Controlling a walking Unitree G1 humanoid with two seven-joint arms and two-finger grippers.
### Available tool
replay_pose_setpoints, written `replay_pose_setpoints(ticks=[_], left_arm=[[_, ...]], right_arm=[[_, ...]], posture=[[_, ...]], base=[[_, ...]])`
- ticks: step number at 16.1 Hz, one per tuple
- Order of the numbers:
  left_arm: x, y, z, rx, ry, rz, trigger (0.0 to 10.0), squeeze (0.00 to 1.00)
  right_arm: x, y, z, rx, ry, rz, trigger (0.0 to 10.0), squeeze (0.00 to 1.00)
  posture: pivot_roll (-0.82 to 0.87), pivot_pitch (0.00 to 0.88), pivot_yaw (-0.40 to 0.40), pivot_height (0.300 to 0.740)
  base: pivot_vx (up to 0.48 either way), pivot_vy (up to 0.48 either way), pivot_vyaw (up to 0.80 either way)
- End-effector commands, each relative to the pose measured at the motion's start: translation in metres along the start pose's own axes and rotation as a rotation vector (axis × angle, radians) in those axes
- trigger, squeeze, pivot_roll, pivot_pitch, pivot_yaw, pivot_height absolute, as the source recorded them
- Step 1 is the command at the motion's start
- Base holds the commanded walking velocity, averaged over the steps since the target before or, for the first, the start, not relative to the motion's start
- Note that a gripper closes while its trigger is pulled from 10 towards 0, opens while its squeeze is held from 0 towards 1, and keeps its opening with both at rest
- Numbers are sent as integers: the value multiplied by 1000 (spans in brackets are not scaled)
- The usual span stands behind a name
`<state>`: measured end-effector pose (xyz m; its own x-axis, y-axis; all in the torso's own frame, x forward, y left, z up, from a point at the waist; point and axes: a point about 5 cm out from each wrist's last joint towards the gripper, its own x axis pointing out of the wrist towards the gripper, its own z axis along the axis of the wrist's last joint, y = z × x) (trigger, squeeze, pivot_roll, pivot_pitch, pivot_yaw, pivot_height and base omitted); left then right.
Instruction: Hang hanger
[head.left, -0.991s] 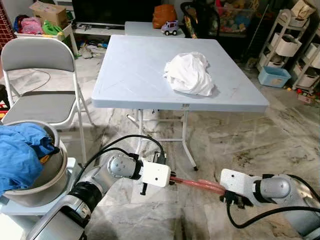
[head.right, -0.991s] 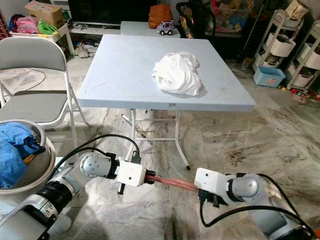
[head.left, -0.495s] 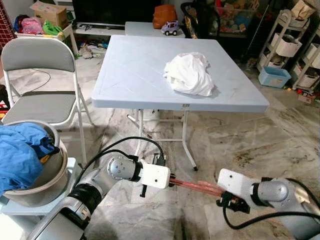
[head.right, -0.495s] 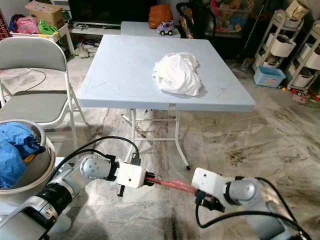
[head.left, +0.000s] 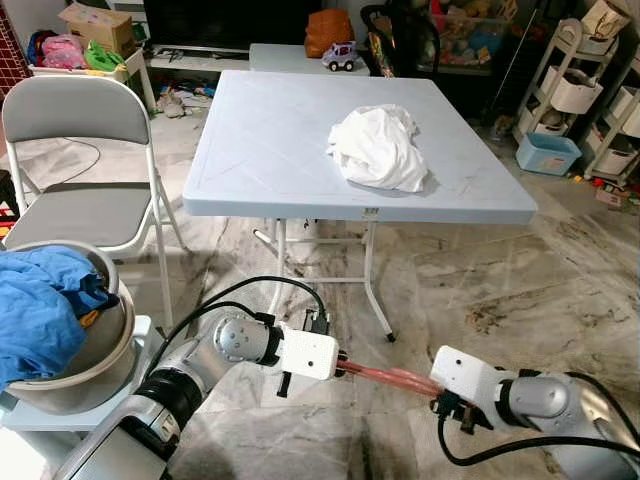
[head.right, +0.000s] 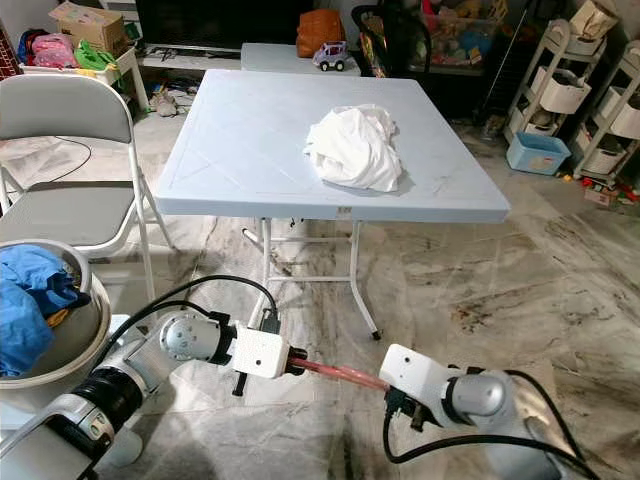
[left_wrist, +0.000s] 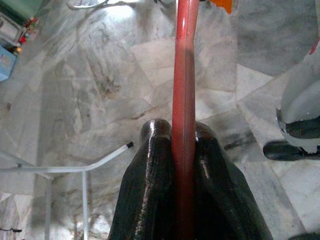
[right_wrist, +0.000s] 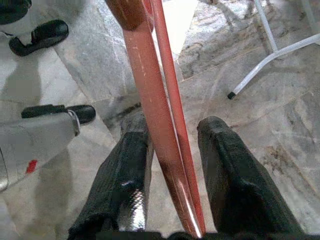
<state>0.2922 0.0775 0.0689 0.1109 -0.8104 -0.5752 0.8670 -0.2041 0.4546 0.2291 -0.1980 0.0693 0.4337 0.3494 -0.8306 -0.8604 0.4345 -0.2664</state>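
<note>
Your left gripper (left_wrist: 182, 150) is clamped tight on the red hanger (head.left: 385, 378), both black fingers (left_wrist: 150, 170) pressed against the bar with no gap. Your right gripper (right_wrist: 172, 150) sits around the other end of that same hanger, fingers spread a bit wider than the bars; the hanger's thick bar lies against one finger (right_wrist: 125, 170), the other finger stands clear, so it's loosely around, not pinching. Hanger is held low in front of you, above the marble floor (head.left: 520, 290), running between the two grippers, roughly level, just short of the near edge of the folding table (head.left: 280, 150) and above the level of its top. White garment (head.left: 378, 148) lies bunched on the table near its middle, slightly right of centre. Grey folding chair (head.left: 75, 160) stands off the table's left edge. Basin (head.left: 95, 350) with blue cloth (head.left: 40, 305) sits at your left, near the left arm.
</note>
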Motion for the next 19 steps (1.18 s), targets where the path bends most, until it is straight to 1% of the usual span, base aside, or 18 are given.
replay_pose_setpoints(ticks=[1, 6, 10, 11, 12, 13, 15, 16, 18, 19], left_arm=[[4, 2, 5, 6, -23, 16, 10000, 0], [4, 1, 6, 0, -30, 22, 10000, 0], [4, 1, 5, 4, -27, 18, 10000, 0], [4, 1, 5, -6, -28, 16, 10000, 0], [4, 1, 4, -35, -31, 20, 10000, 698], [5, 2, 5, -49, -43, 33, 10000, 1000], [6, 6, 8, -60, -62, 66, 10000, 1000], [8, 10, 14, -71, -112, 101, 10000, 1000], [9, 10, 15, -82, -133, 96, 10000, 1000], [7, 9, 18, -23, -145, 85, 10000, 1000]], right_arm=[[0, 1, 5, -9, -20, -7, 0, 0], [2, 2, 2, 6, -20, -23, 0, 0], [0, 1, -2, -1, -15, -29, 0, 0], [-1, 0, -2, -3, -15, -31, 0, 0], [-2, -1, -3, -6, -14, -34, 0, 0], [-2, -2, -3, -7, -14, -39, 0, 0], [-3, -3, -4, -9, -14, -48, 0, 0], [-3, -4, -4, -10, -16, -56, 0, 0], [-3, -5, -4, -12, -18, -59, 0, 0], [-2, -6, -4, -9, -22, -79, 0, 0]], posture=[[107, 12, -92, 740], [110, 14, -97, 740], [109, 15, -98, 740], [108, 15, -98, 740], [108, 15, -98, 740], [108, 15, -98, 740], [108, 15, -98, 740], [109, 15, -99, 740], [109, 14, -99, 740], [109, 14, -100, 740]], base=[[0, 0, 0], [0, 0, 0], [0, 0, 0], [0, 0, 0], [0, 0, 0], [0, 0, 0], [0, 0, 0], [0, 0, 0], [0, 0, 0], [0, 0, 0]])
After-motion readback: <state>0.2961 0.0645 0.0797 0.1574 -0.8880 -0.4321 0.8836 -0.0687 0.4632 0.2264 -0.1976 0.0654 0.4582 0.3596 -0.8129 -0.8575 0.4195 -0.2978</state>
